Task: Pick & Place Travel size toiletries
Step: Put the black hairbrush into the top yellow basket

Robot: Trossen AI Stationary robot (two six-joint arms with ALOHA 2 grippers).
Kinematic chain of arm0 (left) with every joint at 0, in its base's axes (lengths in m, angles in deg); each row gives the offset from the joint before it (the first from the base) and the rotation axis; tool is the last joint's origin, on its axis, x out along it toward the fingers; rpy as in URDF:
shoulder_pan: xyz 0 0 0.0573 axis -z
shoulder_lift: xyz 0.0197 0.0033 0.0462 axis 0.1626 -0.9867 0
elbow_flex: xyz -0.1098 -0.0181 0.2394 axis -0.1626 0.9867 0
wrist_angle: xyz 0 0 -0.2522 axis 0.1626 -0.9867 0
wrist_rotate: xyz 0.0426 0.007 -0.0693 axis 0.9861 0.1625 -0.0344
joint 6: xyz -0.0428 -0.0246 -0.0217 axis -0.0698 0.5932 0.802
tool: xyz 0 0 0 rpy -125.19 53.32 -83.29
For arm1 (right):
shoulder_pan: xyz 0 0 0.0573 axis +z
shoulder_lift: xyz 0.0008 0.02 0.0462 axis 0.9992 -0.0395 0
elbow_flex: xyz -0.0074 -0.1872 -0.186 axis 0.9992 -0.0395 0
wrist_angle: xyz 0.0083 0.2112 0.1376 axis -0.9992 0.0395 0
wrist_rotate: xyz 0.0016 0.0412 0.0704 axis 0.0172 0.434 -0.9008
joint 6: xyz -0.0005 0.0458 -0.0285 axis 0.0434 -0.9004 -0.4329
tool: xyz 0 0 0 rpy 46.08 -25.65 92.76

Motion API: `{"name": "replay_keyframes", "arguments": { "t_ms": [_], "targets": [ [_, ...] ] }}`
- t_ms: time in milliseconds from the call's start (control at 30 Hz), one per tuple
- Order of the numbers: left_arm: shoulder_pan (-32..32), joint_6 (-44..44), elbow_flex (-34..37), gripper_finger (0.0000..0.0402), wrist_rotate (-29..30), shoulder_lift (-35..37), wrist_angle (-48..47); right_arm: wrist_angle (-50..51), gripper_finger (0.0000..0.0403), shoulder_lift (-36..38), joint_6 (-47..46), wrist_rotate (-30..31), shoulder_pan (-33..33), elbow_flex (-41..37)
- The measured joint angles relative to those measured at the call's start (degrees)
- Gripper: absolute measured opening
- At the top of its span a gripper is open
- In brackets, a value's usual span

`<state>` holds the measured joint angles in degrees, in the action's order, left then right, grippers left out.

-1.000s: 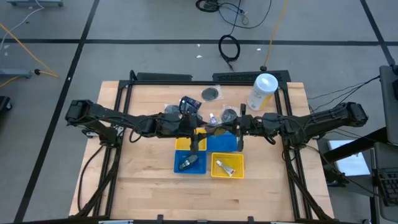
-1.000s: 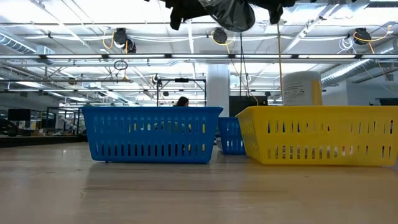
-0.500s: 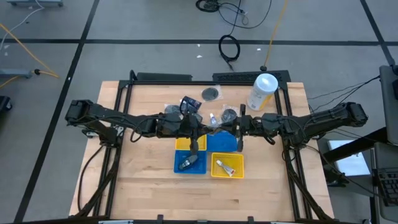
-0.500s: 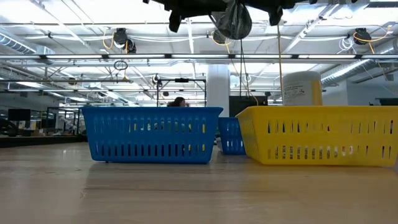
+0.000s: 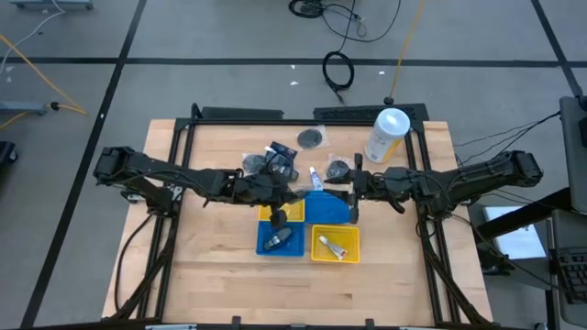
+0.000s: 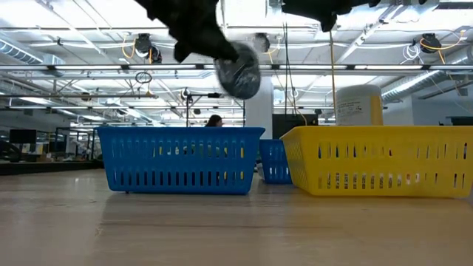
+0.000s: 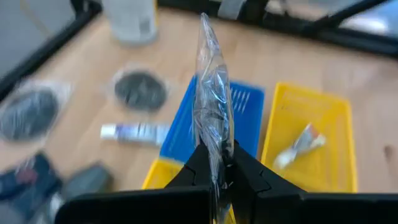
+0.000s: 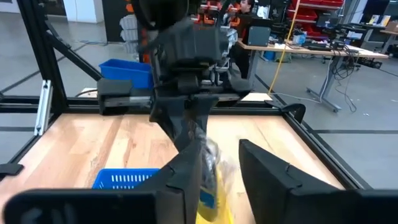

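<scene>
My left gripper (image 7: 216,167) is shut on a round grey packet in clear wrap (image 6: 238,72), which shows edge-on (image 7: 211,93) in the left wrist view. It hovers over the four trays at mid-table (image 5: 280,202). My right gripper (image 8: 217,180) is open and waits beside it over the far blue tray (image 5: 353,197), touching nothing. Other toiletries lie on the table's far half: grey packets (image 7: 140,90), a white tube (image 7: 134,132) and dark packs (image 5: 275,156). One item lies in the near blue tray (image 5: 278,241), another in the near yellow tray (image 5: 335,246). My left gripper pinches the packet between its two fingers by the clear wrap's edge (image 7: 216,152). The fingers come from above, slanting down. The packet hangs below them, lifted clear, above the blue tray (image 6: 181,159).
Four square trays sit together at mid-table: a yellow one (image 5: 267,213) and a blue one (image 5: 332,209) on the far side, blue and yellow in the near row. A tall white-and-cream canister (image 5: 387,133) stands at the far right. Bare wood lies toward the near edge.
My left gripper has come down and shifted toward the table's left, tipping as it went. The packet has come into its hold and hangs lower now, closer to the trays. The right arm has kept still.
</scene>
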<state>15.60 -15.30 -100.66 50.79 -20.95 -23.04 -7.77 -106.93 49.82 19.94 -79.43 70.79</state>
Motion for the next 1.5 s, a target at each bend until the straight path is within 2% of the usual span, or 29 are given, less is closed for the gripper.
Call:
{"name": "replay_keyframes", "arguments": {
  "t_ms": [200, 300, 767, 933, 1200, 1500],
  "targets": [
    [0.26, 5.96, 0.02, 0.0010, -0.11, 0.69, -12.73, 2.13, 0.0123, 0.02, 0.01, 1.25, -0.05, 0.00],
    [0.27, 8.02, 0.04, 0.0010, 0.24, 0.61, -15.60, 2.52, 0.0122, 0.02, 0.00, 1.29, -0.05, 0.00],
    [0.22, 6.43, 0.00, 0.0011, -1.73, -1.44, -17.03, 3.84, 0.0120, 0.02, -0.50, 1.25, -0.05, 0.02],
    [0.22, 5.62, 0.02, 0.0029, -2.53, -2.68, -17.31, 3.95, 0.0119, 0.02, -0.68, 1.07, -0.05, 0.02],
    [0.15, 5.38, 0.02, 0.0012, -2.19, -5.32, -16.99, 4.27, 0.0117, 0.02, -0.85, 1.05, -0.05, 0.02],
    [0.15, 7.09, 0.04, 0.0095, -2.30, -6.46, -17.02, 4.62, 0.0120, 0.02, -0.87, 1.03, -0.05, 0.02]
  ]
}}
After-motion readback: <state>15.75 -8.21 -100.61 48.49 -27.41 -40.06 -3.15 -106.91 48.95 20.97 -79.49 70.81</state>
